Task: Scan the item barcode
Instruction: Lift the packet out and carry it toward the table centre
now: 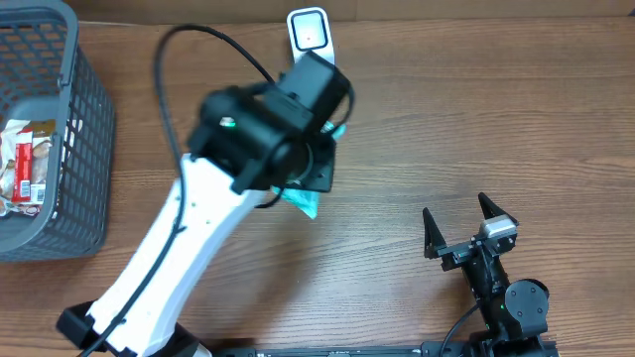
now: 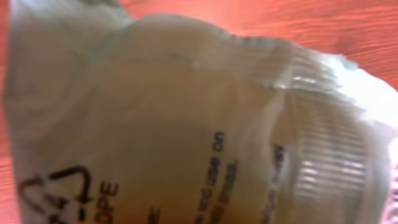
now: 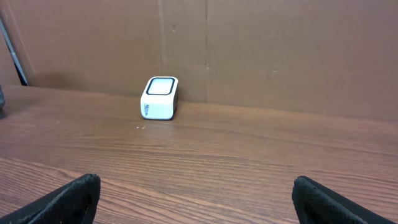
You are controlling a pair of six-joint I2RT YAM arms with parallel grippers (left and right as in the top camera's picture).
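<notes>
The item is a pale plastic packet [image 2: 186,124] with dark print and a recycling mark, and it fills most of the left wrist view. Overhead, its teal edges [image 1: 306,202] stick out from under my left gripper [image 1: 316,164], whose fingers are hidden beneath the wrist; the packet is held just in front of the white scanner [image 1: 310,35]. That scanner [image 3: 160,98] also stands at the far side of the table in the right wrist view. No barcode shows. My right gripper [image 1: 457,210] hovers near the front edge, open and empty, with its fingertips [image 3: 78,196] wide apart.
A grey mesh basket [image 1: 89,119] stands at the left edge with several snack packets [image 1: 25,164] inside. A black cable [image 1: 198,40] loops over the left arm. A brown cardboard wall [image 3: 249,50] backs the table behind the scanner.
</notes>
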